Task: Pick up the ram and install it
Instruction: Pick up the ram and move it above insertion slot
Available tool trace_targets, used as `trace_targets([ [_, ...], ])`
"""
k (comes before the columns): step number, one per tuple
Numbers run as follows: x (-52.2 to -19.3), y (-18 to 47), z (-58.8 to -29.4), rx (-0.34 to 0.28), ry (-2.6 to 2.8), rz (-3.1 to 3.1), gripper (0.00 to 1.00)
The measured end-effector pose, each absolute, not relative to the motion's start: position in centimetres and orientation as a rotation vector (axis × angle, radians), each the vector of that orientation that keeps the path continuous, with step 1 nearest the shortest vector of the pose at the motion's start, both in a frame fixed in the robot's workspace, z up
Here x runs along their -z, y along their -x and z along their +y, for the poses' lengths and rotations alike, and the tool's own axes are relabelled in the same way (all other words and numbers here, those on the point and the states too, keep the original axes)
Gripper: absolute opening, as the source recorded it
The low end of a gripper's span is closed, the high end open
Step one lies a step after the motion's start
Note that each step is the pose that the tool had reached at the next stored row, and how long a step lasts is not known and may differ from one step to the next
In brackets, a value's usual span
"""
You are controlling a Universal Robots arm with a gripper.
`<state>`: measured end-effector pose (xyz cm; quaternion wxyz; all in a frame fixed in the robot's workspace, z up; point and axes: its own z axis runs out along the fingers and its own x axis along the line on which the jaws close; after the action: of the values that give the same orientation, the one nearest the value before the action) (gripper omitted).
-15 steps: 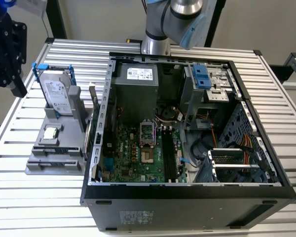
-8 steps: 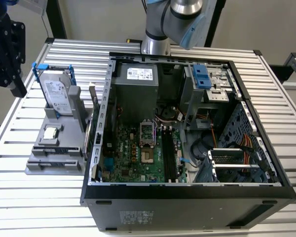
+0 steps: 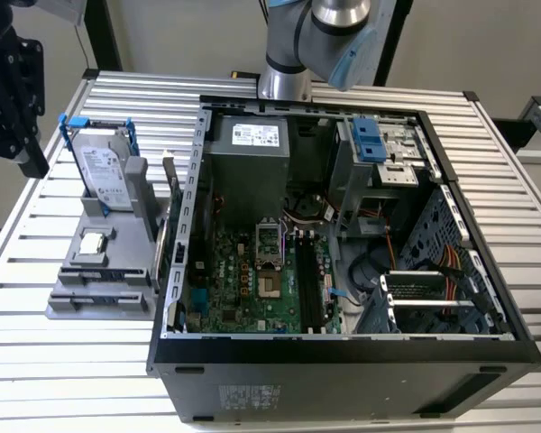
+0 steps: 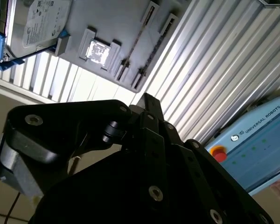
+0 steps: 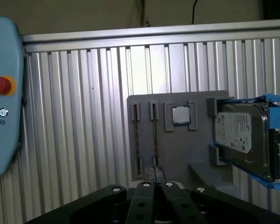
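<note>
Two thin ram sticks show edge-on in the slots of the grey fixture, one ram next to the other ram; the second wrist view shows them as thin brownish lines. My black gripper hovers high over the fixture's slot end, shut with nothing between its fingers; its tip comes to a single point. In the exterior view the gripper hangs at the far left, off the table edge, beside the fixture. The open computer case holds the motherboard's long memory slots.
On the fixture sit a silver hard drive in a blue bracket and a small square processor chip. A light-blue teach pendant with a red button lies on the ribbed aluminium table. The arm's base stands behind the case.
</note>
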<state>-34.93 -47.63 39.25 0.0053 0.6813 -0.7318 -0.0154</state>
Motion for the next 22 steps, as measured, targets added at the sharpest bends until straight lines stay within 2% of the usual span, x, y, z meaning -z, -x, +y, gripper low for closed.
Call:
trace_targets([
  [22,-39.25,34.93,-47.62,0.048,-2.204,-2.222,0.00],
])
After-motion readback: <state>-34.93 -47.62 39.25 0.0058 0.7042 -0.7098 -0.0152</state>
